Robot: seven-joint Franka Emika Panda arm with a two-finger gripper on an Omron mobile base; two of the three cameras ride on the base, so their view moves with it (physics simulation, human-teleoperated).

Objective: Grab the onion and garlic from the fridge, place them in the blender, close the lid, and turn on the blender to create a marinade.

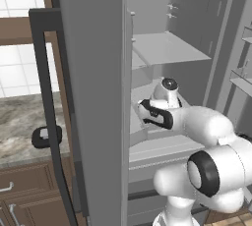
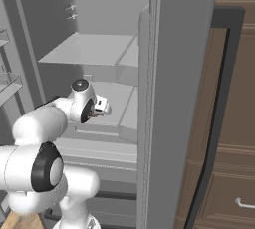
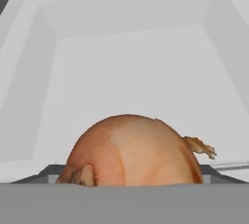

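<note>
Onion close under the hand inside the open fridge; grip state not readable.

Risks: the onion (image 3: 130,152) is round and sits at the bottom edge of the hand view, so it could be nudged and rolled across the grey shelf (image 3: 131,77) if the approach is off-centre or the closure comes too early; the wrist could also be clipped on the fridge (image 1: 93,97) door edge on the way out, as the arm is threaded in just beside it. Pose: arm bent fwd from the base, forearm reached into the middle compartment, gripper (image 2: 103,106) near shelf level. Fingers can't be told as wide or narrow, nor as holding anything. Lid (image 1: 47,136) is seen lying on the marble counter (image 1: 19,122), left of the door.
</note>
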